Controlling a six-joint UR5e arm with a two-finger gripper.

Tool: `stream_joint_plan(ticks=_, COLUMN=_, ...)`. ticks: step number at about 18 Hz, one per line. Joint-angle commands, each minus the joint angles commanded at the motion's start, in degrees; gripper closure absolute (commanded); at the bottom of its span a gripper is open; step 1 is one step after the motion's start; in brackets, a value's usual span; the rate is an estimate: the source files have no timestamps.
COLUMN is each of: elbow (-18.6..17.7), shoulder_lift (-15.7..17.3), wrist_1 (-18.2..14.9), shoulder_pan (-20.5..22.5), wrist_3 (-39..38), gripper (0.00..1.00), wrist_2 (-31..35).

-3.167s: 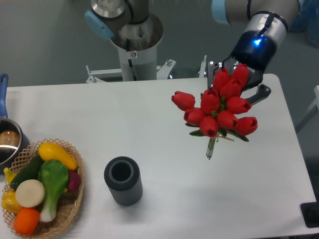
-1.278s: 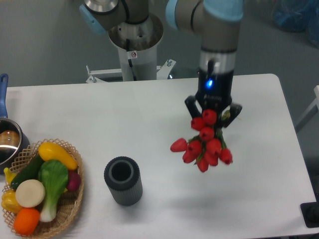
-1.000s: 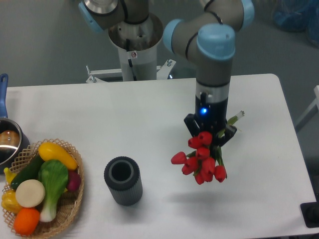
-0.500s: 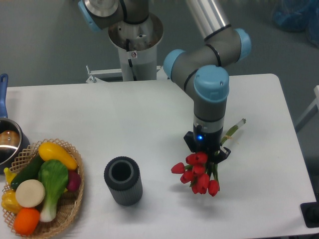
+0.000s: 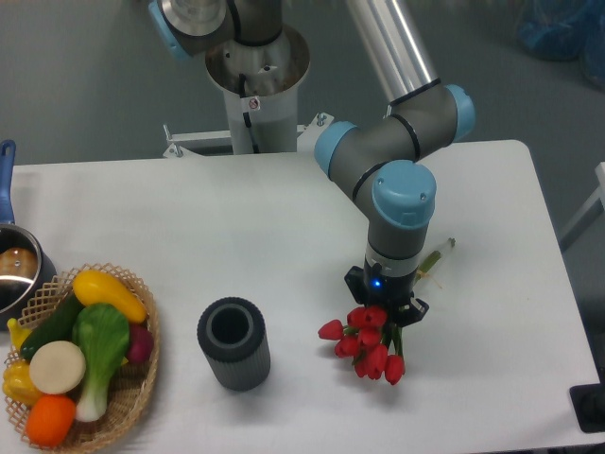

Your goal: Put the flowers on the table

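While the bunch hangs low over the white surface, the job looks close to its end but not finished: the flowers are brought down to the spot, and what is left, as I judge it, is to let them settle, release them and draw the arm away.

At the far left of the frame a pot point(image 5: 13, 268) sits at the edge, and below it, in the lower left, a wicker basket of vegetables point(image 5: 77, 354). Right of the basket, low in the frame, stands a dark ribbed cylinder point(image 5: 233, 342) with its open mouth up. Bare table point(image 5: 236, 227) stretches above it.

Right of centre, the gripper point(image 5: 385, 301) points down from the grey and blue arm point(image 5: 392, 161). It grips the flowers point(image 5: 368, 344) by the stems; the fingers themselves are mostly hidden behind the wrist and the buds. The red buds spill out just below the gripper, toward the lower middle, well apart from the cylinder. A pale stem end pokes out to the upper right of the wrist. Whether the lowest buds already touch the table cannot be told.
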Motion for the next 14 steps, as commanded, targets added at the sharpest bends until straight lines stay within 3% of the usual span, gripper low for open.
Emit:
stream_joint_plan(ticks=5, elbow=0.1, shoulder_lift=-0.4, wrist_1=0.1, shoulder_pan=-0.2, wrist_3=-0.4, gripper=0.69, wrist_2=-1.1)
stream_joint_plan(ticks=9, elbow=0.6, shoulder_lift=-0.7, wrist_1=0.1, shoulder_pan=-0.1, wrist_3=-0.4, gripper=0.58, wrist_2=-1.1)
stream_joint_plan(ticks=11, elbow=1.4, shoulder_lift=-0.9, wrist_1=0.1, shoulder_pan=0.0, wrist_3=-0.2, gripper=0.41, wrist_2=-1.1)
stream_joint_plan(ticks=13, elbow=2.6, shoulder_lift=-1.6, wrist_1=0.1, shoulder_pan=0.3, wrist_3=0.1, gripper=0.13, wrist_2=-1.1)
stream_joint_plan(ticks=14, elbow=3.2, shoulder_lift=-1.8, wrist_1=0.1, shoulder_pan=0.4, wrist_3=-0.2, gripper=0.07, wrist_2=-1.0)
